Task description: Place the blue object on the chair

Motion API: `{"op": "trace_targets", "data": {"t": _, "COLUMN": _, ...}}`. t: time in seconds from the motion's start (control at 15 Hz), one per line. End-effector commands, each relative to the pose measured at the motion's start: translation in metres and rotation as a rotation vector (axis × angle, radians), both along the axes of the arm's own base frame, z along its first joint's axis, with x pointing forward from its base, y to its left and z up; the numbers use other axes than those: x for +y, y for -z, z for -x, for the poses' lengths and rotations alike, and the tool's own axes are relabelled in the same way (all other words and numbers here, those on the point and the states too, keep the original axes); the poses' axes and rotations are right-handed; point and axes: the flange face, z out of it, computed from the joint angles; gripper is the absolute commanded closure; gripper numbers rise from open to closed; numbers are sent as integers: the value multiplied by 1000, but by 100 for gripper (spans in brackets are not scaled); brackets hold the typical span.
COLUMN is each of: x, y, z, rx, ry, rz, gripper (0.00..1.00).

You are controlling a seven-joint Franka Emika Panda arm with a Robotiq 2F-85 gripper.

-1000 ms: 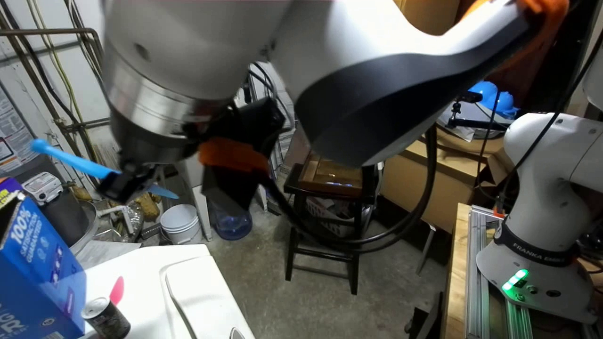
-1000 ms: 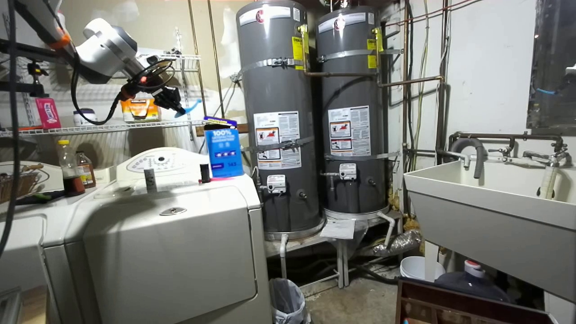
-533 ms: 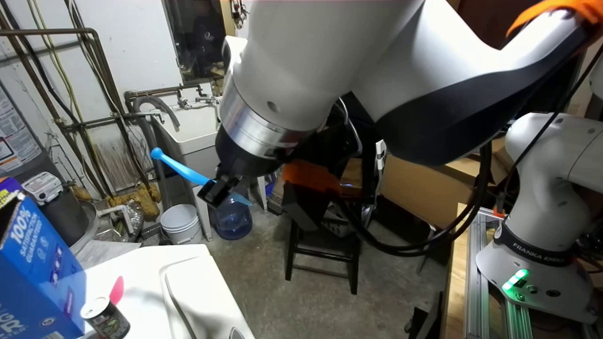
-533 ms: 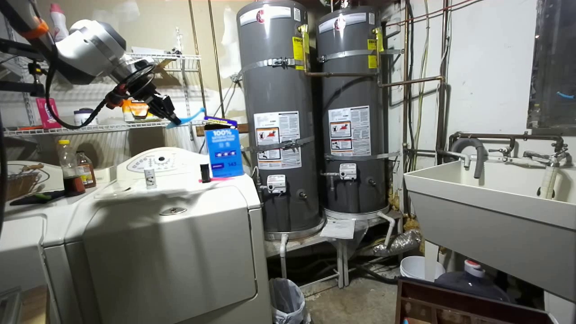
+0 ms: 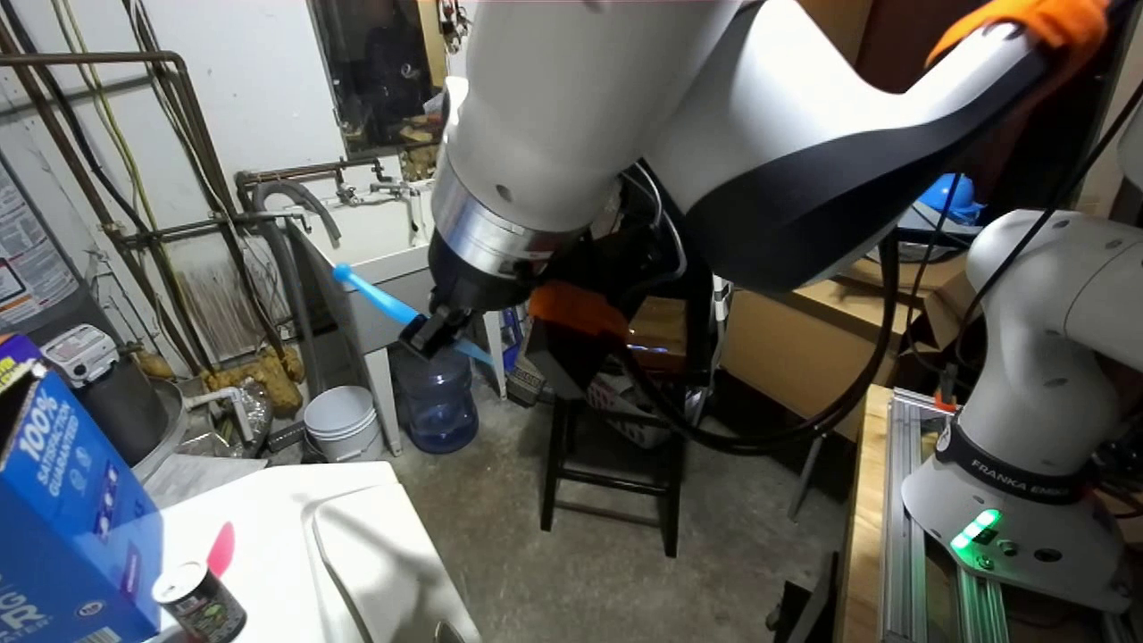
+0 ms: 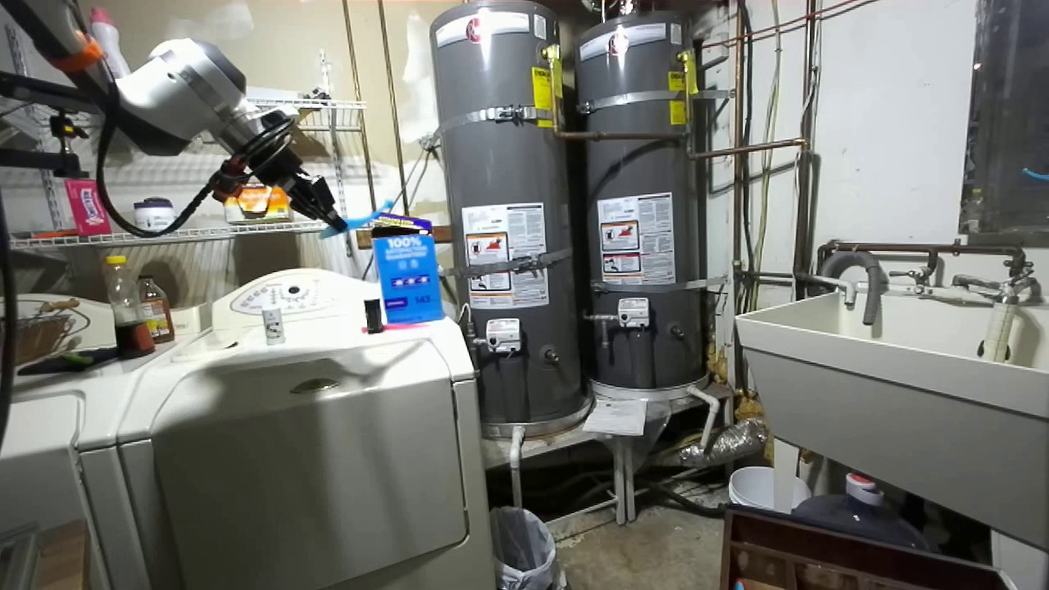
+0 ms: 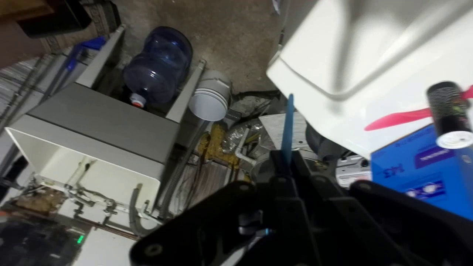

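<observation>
My gripper (image 5: 429,335) is shut on the slim light-blue object (image 5: 379,296) and holds it in the air, tilted, ends sticking out on both sides. In the wrist view the blue object (image 7: 288,123) stands up between the fingertips of the gripper (image 7: 289,157). Both also show in an exterior view, the gripper (image 6: 338,221) and the object (image 6: 373,215) near the shelf. The dark wooden chair (image 5: 616,484) stands on the floor beyond the arm; its legs and rungs show. Its top is partly hidden by the arm and cable, with a brown wooden box (image 5: 658,335) visible there.
A white washer (image 5: 304,536) bears a blue printed box (image 5: 71,500), a can (image 5: 201,603) and a pink object (image 5: 221,546). A blue water jug (image 5: 438,411), white buckets (image 5: 341,424) and a sink (image 5: 393,228) lie behind. A cardboard box (image 5: 795,348) stands right of the chair.
In an exterior view the arm, gripper and blue object have swung well to the right, toward the chair's side. The grip on the object stays the same.
</observation>
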Motion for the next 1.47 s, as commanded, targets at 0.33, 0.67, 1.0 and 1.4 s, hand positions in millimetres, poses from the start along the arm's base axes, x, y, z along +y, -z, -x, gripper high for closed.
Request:
{"op": "trace_targets", "data": {"t": 0.33, "x": -202, "y": 70, "z": -17, "rx": 102, "ry": 125, "rz": -41, "gripper": 99}}
{"op": "trace_targets", "data": {"t": 0.67, "x": -304, "y": 138, "z": 18, "rx": 237, "ry": 331, "rz": -94, "gripper": 99}}
{"op": "trace_targets", "data": {"t": 1.0, "x": -291, "y": 133, "z": 2, "rx": 220, "ry": 278, "rz": -53, "gripper": 95}}
{"op": "trace_targets", "data": {"t": 1.4, "x": -337, "y": 172, "z": 1, "rx": 303, "ry": 186, "rz": -111, "gripper": 99}}
